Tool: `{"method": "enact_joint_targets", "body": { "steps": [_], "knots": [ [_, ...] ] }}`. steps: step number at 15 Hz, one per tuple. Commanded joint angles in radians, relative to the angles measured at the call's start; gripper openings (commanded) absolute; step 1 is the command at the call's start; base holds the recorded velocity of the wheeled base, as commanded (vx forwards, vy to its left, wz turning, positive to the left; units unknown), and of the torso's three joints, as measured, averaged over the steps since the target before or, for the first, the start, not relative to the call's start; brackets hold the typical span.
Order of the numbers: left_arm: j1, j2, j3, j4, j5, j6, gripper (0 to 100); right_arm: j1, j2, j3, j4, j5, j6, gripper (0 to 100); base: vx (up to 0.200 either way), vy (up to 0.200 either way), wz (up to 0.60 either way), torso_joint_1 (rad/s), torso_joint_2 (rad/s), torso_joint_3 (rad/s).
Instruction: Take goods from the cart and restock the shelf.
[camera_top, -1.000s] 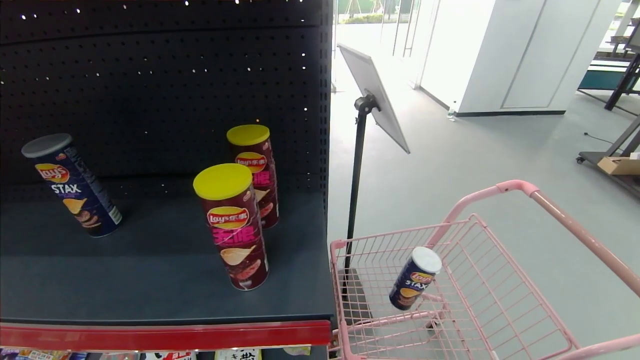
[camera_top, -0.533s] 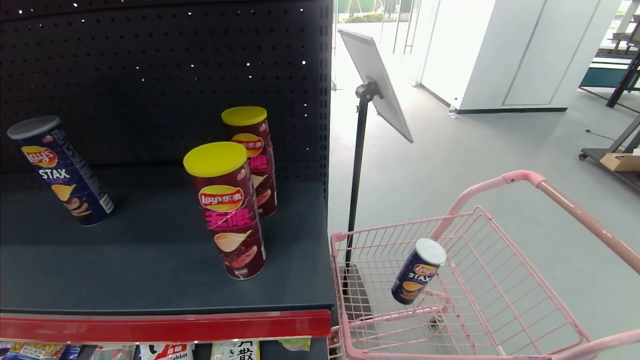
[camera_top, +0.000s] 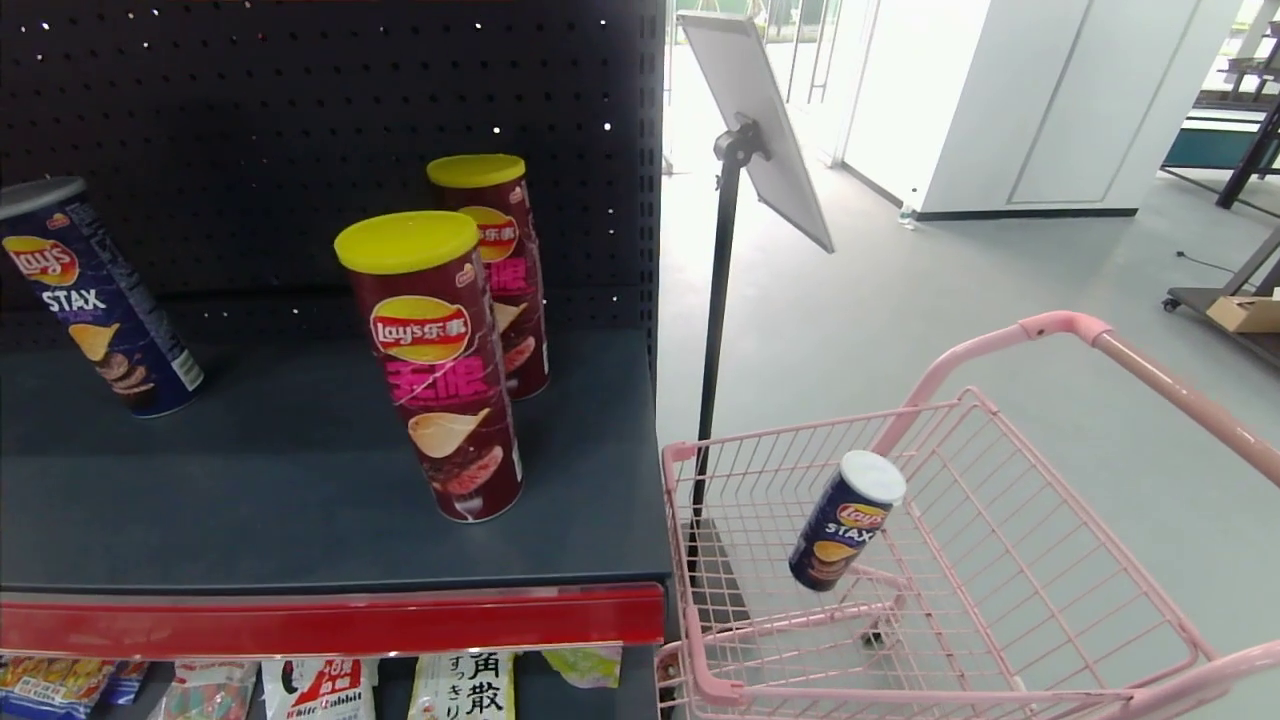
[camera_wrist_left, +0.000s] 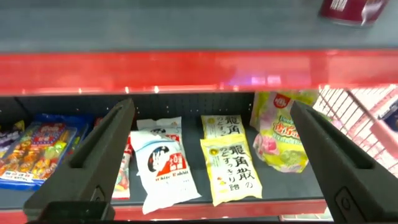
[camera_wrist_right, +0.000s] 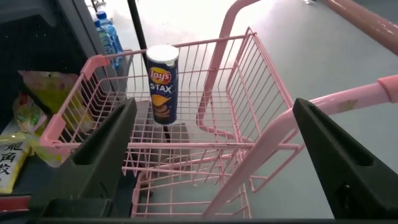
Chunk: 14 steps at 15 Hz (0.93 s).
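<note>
Currently, four entries.

1. The blue can (camera_top: 846, 520), the sole stock in the pink cart (camera_top: 1060, 325), is standing on end on the basket floor near the shelf-side wall, at about 4 o'clock in the head view.
2. The shelf (camera_top: 300, 480), a dark deck with a red front strip, is occupying 9 o'clock and carrying three cans. These are a front maroon can (camera_top: 430, 365), a rear maroon can (camera_top: 495, 270) just behind it toward 12 o'clock, and a grey-lidded can (camera_top: 90, 300) well apart at 10 o'clock. Bare deck is lying between that one and the maroon pair.
3. The right fingers (camera_wrist_right: 99, 155) are hanging spread wide and gripping nothing, near the cart and apart from the blue can.
4. The left fingers (camera_wrist_left: 93, 155) are likewise standing spread and empty, facing the snack packets (camera_wrist_left: 230, 162) on the tier below the red strip.

Step in hand, by judgement: the robot is approaching the pick, and nothing is being held yet. The next move is calling for the right arm to descend into the basket, clear the wire walls, straddle the can's body and close.
</note>
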<state>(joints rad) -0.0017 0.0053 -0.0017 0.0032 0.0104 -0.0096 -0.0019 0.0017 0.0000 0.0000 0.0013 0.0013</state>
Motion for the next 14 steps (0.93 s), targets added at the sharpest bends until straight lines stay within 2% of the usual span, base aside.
{"method": "enact_joint_targets", "body": {
  "steps": [1,8,14],
  "knots": [
    [0.0,0.001,0.0,0.0,0.0,-0.001,100,0.0,0.0,0.0,0.0,0.0,0.0,100,0.0,0.0,0.0,-0.198,0.5,0.281],
    [0.0,0.001,0.0,0.0,0.0,-0.001,100,0.0,0.001,0.0,0.0,0.0,-0.001,100,0.0,0.0,0.0,-0.207,0.54,0.325],
    [0.0,0.001,0.0,0.0,0.0,-0.001,100,0.0,0.0,0.0,0.0,0.009,-0.012,100,0.0,0.0,0.0,-0.035,0.09,0.059]
  ]
}}
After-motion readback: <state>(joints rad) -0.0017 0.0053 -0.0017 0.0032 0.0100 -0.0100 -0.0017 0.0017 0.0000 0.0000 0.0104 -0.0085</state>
